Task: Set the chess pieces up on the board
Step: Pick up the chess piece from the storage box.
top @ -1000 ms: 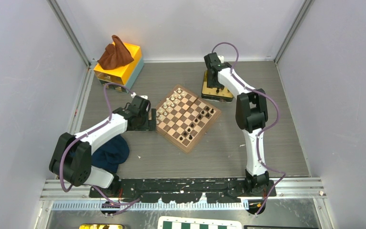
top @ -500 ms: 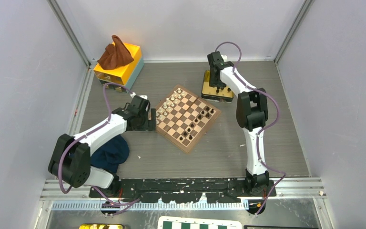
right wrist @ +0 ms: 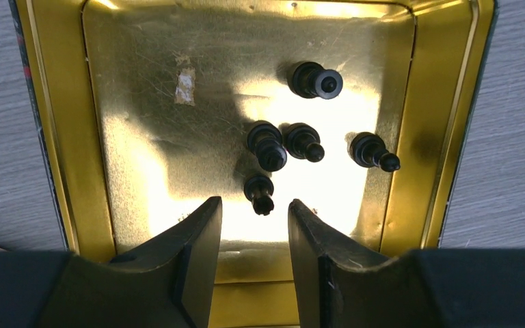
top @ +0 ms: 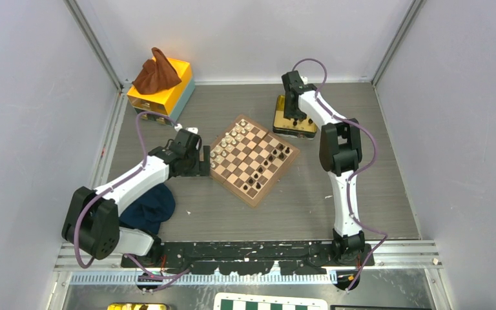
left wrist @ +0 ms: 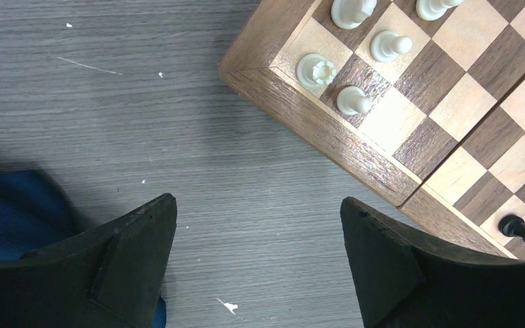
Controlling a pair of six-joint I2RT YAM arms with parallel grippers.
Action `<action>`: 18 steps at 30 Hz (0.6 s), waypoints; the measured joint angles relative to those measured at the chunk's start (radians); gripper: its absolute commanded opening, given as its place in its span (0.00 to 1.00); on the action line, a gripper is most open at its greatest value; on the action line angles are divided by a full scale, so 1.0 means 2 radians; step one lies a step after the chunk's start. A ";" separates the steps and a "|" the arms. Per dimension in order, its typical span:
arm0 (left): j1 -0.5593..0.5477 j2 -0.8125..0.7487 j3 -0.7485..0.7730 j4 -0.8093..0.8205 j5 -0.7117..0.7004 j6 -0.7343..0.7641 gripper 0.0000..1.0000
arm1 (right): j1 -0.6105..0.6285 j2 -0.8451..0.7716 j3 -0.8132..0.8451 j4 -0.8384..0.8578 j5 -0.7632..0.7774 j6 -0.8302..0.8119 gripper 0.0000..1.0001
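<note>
Found the board [top: 252,158] at mid-table [top: 374,161], turned corner-on to the arms. Logged cream pieces [left wrist: 314,69] ranked along its left edge, in two rows by the overhead view. Saw black pieces [right wrist: 268,145] in two places: a scatter over the board's right half, and a second lot in a gold tin [right wrist: 55,137] just past the board's far-right edge.

Checked the right gripper [right wrist: 254,220] over that tin, pointing down into it. Noted jaws parted and grasping nothing. Counted five black pieces on the tin floor: one toward the far wall, three in a rough row across the middle, one nearest the fingers [right wrist: 198,253]. Placed that last piece in line with the gap, just beyond the tips, not pinched. Could not judge the height above it.

Checked the left gripper [left wrist: 256,200] beside the board's left corner, over bare table. Noted jaws spread wide, nothing between, not touching the rim. Caught a blue cloth [left wrist: 14,205] at the edge of the left wrist view, near the left finger.

Recorded a yellow box [top: 171,90] in the far-left corner, topped by a brown cloth [top: 157,71].
</note>
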 measured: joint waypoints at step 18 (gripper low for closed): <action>0.000 -0.077 -0.018 0.006 -0.042 0.014 0.93 | -0.004 0.023 0.021 -0.002 -0.014 0.004 0.41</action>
